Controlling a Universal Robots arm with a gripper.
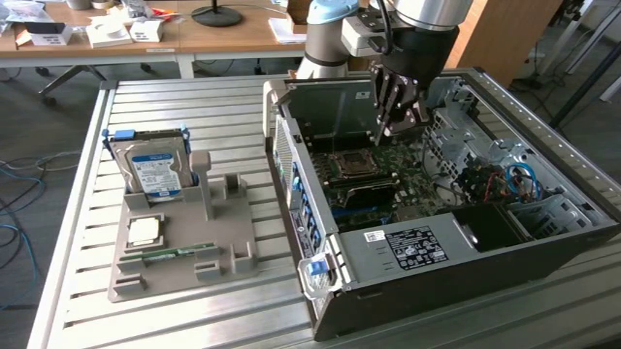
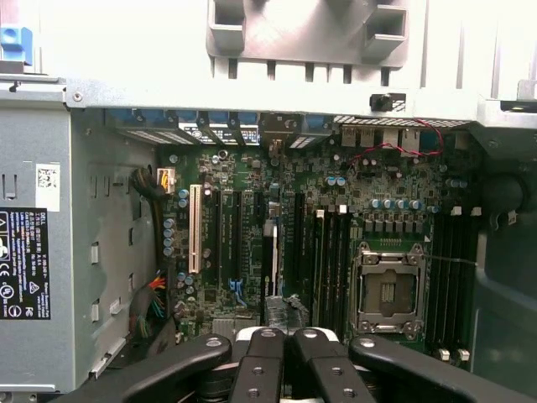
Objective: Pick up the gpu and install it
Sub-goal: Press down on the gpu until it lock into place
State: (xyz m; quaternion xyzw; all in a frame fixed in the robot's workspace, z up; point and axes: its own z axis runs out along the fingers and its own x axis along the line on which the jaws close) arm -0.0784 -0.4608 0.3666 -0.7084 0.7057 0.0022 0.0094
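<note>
On the exterior view's left, upon the slatted metal table (image 1: 194,102), a grey holder (image 1: 228,247) carried a silver hard drive (image 1: 155,171) with a blue label standing upright. A square processor chip (image 1: 144,231) and a narrow green memory stick (image 1: 179,253) lay flat in front of it. Further right sat the open computer case (image 1: 417,291), its motherboard (image 1: 388,156) exposed, with the power supply (image 1: 412,247) at the near end. Over the board the arm reached down into the case, the gripper (image 1: 401,125) hanging just right of the processor socket (image 1: 351,166). From the wrist view the gripper (image 2: 285,315) had its fingers drawn tight together. The gpu (image 2: 269,252) stood on edge among the long expansion slots, a thin dark card running away from the fingertips. The tips merely met above its near end, with nothing between them.
</note>
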